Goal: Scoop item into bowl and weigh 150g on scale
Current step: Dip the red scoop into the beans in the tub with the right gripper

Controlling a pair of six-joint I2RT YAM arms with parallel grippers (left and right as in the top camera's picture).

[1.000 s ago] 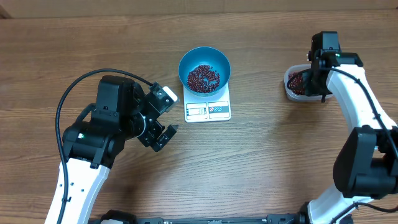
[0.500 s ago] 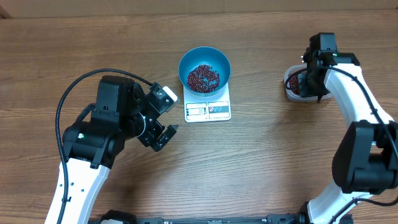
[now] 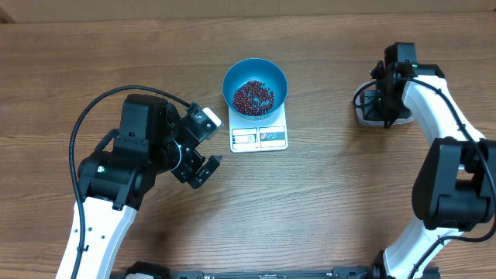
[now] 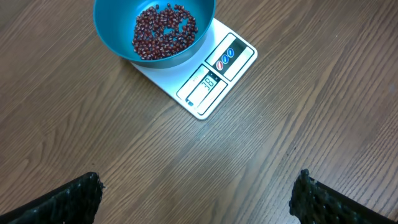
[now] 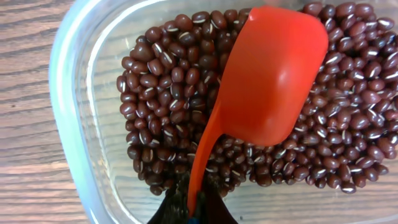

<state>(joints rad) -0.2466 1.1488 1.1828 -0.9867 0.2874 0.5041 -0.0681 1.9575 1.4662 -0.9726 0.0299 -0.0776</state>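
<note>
Far right: right end effector [image 5: 189, 210] closed on red scoop [image 5: 273, 74] handle, scoop resting on beans [image 5: 168, 99] in clear tub [image 5: 65, 106]. Centre-far: blue bowl [image 3: 271, 74] with some beans sits on scale [image 3: 260, 137]. Near-left of scale: left end effector [image 4: 198, 202], wide open.

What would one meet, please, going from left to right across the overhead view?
The open left gripper → the round deep blue bowl → the clear plastic tub.

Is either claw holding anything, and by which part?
The right claw holds the orange-red plastic scoop by its handle's end; the left claw is open and empty.
</note>
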